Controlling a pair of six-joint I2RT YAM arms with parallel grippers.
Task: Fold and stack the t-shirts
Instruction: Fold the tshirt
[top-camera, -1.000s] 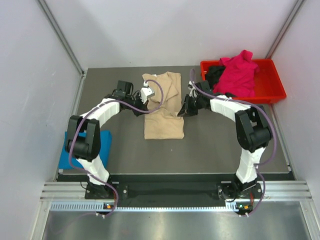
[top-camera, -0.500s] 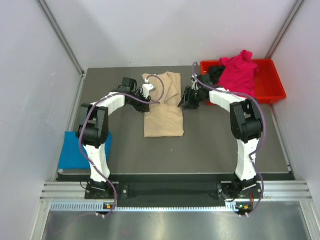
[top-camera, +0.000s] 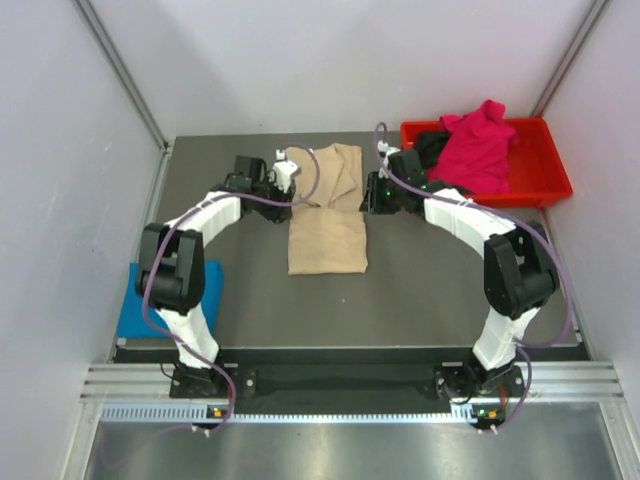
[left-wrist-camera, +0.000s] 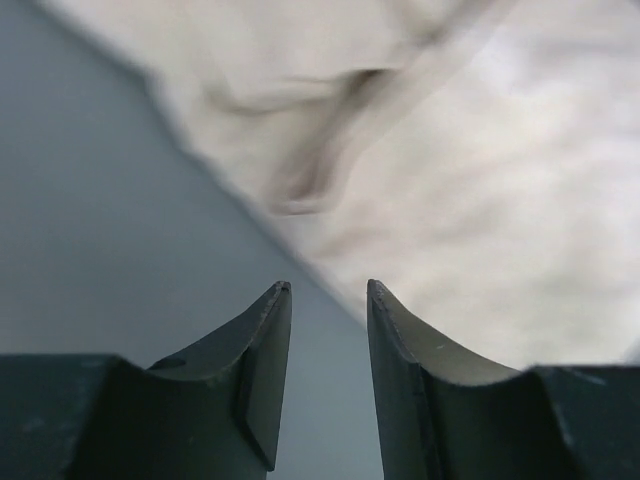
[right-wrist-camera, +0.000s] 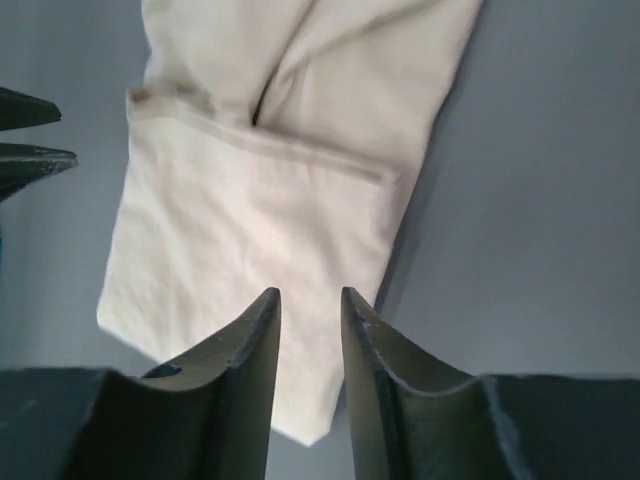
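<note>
The left claw (left-wrist-camera: 328, 290) has its two fingers a narrow gap apart with nothing between them, only a strip of grey surface (left-wrist-camera: 110, 230) and the hem of cloth showing in the gap. Just ahead of its tips and off to their right lies the beige t-shirt (left-wrist-camera: 450, 180), whose edge runs slantwise past the tips and carries a soft crease a little further on. The right claw (right-wrist-camera: 310, 295) is likewise slightly parted and grips nothing. Its tips hang over the part of the beige t-shirt nearest to it, close to that shirt's edge, and a folded band crosses the cloth further out. Beyond the shirt's far side the other claw's fingertips (right-wrist-camera: 30, 135) show at the margin of the right wrist view. From above, the beige t-shirt (top-camera: 328, 225) lies partly folded between the two claws, the left claw (top-camera: 283, 192) at one side of it and the right claw (top-camera: 372, 196) at the other. Behind and outward of the right claw stands a red tray (top-camera: 540, 185) holding the pink t-shirt (top-camera: 480, 145) and, nearer the claw, the black t-shirt (top-camera: 430, 146). Well back from the left claw, by that arm's elbow at the edge of the surface, lies the blue t-shirt (top-camera: 135, 305).
</note>
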